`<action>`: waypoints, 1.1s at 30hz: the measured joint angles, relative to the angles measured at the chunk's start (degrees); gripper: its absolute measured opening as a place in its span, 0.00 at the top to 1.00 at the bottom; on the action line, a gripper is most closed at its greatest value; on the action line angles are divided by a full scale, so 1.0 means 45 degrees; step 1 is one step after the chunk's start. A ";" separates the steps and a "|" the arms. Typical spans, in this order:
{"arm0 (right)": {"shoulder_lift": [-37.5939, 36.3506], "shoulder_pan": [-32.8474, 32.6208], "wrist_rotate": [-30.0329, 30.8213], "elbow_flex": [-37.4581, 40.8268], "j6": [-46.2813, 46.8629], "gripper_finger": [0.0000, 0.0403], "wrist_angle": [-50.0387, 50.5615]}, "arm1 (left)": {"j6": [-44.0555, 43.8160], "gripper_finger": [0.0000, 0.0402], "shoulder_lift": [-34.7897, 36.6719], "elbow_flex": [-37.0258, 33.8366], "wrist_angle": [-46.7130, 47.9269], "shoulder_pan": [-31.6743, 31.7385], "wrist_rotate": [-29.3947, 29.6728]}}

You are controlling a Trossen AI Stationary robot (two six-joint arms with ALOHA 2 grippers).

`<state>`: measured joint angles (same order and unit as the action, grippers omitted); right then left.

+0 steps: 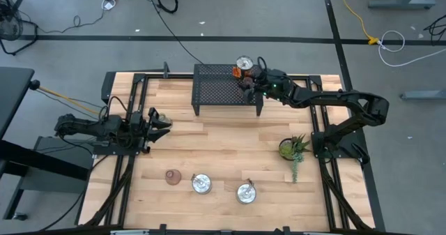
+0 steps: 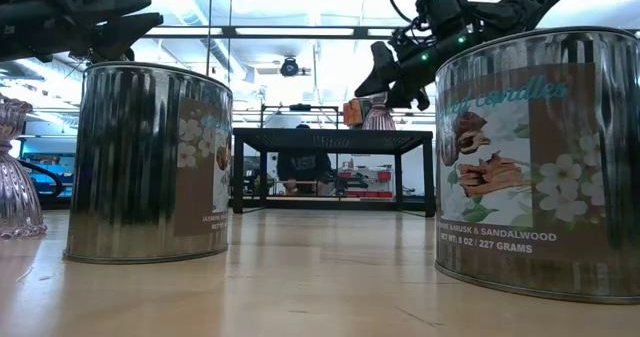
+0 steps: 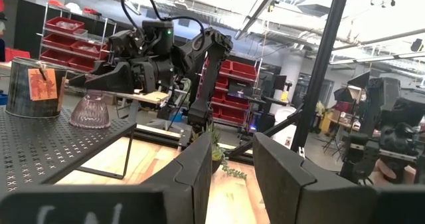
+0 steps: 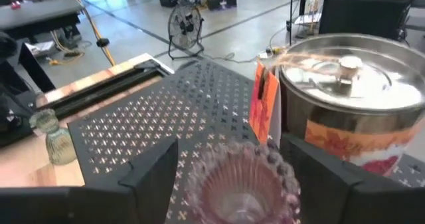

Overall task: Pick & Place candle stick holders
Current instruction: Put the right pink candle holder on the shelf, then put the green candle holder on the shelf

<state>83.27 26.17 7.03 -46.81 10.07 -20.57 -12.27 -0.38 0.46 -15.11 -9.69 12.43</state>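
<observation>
From above, the right end effector (image 1: pixel 252 79) is over the far right corner of the black perforated rack (image 1: pixel 219 88), beside a silvery tin (image 1: pixel 244 63) that stands there. A pinkish holder (image 1: pixel 247 82) is under it, mostly hidden. The left end effector (image 1: pixel 162 120) hangs over the left part of the wooden surface (image 1: pixel 223 151). Near the front edge stand a second pinkish holder (image 1: pixel 173 176) and two tins (image 1: pixel 202 184), with a potted plant (image 1: pixel 293 148) to the right.

In the low view, two big tins (image 2: pixel 150 162) fill the front. A ribbed pink holder (image 2: pixel 15 182) is at the left edge. Far behind, the right end effector (image 2: pixel 385 72) is just above a holder (image 2: pixel 378 115) on the rack.

The left wrist view shows its own fingers (image 3: pixel 199 171) with a narrow gap and nothing between them. The holder (image 3: pixel 89 110) stands upright on the rack.

In the right wrist view, the two fingers (image 4: pixel 156 164) are spread wide on both sides of the holder (image 4: pixel 239 181) and do not touch it; it is released. A pale green holder (image 4: pixel 56 139) stands beyond the rack on the wood.
</observation>
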 joint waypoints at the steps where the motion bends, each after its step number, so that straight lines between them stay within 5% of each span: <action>1: -0.0055 0.0000 0.0000 0.0000 -0.0001 0.36 0.0015 | 0.0000 0.71 0.0000 0.0002 0.0000 -0.0001 0.0000; 12: -0.1692 0.0000 -0.0062 0.0000 -0.0048 0.42 0.0619 | 0.0568 0.71 0.0000 0.0002 0.0002 -0.0002 0.0278; 17: -0.2641 -0.0016 -0.0136 0.0004 0.0000 0.43 0.2033 | 0.1445 0.71 0.0005 0.0002 0.0441 0.0001 0.3305; 26: -0.3639 -0.0629 -0.0127 0.0005 -0.0005 0.43 0.3787 | -0.1054 0.71 -0.0228 0.1035 0.5458 0.0000 0.5217; 33: -0.3785 -0.1109 -0.0101 0.0005 -0.0108 0.43 0.3884 | -0.2988 0.66 -0.1060 0.3396 1.0487 0.0000 0.5959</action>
<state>66.24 21.18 6.57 -46.78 9.58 -3.09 -25.72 -5.15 15.74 32.08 -9.69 39.24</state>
